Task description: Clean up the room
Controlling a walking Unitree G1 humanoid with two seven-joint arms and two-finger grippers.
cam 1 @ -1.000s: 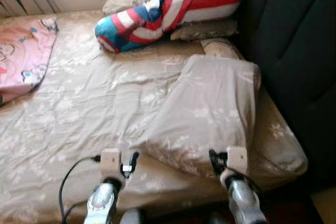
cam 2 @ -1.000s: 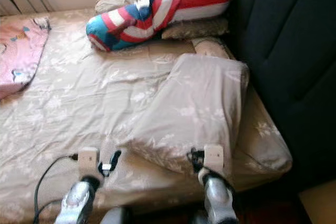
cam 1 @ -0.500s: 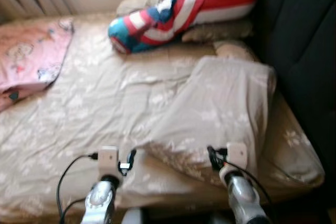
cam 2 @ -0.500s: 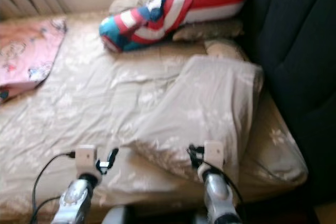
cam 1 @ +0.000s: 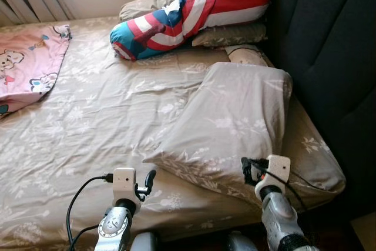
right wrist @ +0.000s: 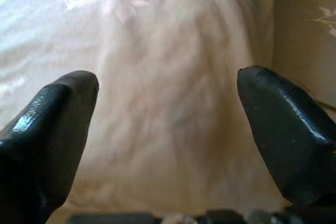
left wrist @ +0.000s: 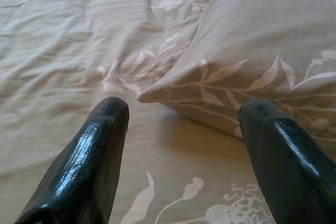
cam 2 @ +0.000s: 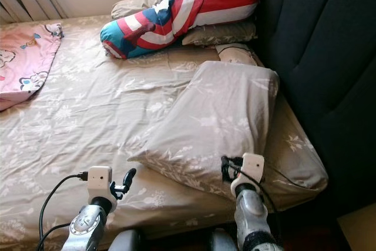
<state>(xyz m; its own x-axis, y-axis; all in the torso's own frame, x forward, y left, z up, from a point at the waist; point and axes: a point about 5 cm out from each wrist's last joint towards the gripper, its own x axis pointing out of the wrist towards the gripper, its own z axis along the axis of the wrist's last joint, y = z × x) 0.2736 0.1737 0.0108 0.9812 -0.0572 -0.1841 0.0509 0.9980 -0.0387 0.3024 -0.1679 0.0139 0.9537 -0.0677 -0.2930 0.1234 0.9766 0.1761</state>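
Both end effectors spread wide: left end effector (left wrist: 178, 145) facing pillow (cam 1: 235, 121) corner, right end effector (right wrist: 165, 129) at near edge. Soft, light, probably floppy; pinch corners.

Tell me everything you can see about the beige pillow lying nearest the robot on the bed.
The beige pillow is soft, in a taupe case printed with pale leaves and flowers, matching the bedsheet. It lies flat and skewed on the sheet, its near corner pointing toward the left gripper. Its far end rests against another beige pillow beside the dark headboard. The open right gripper hovers at its near edge.
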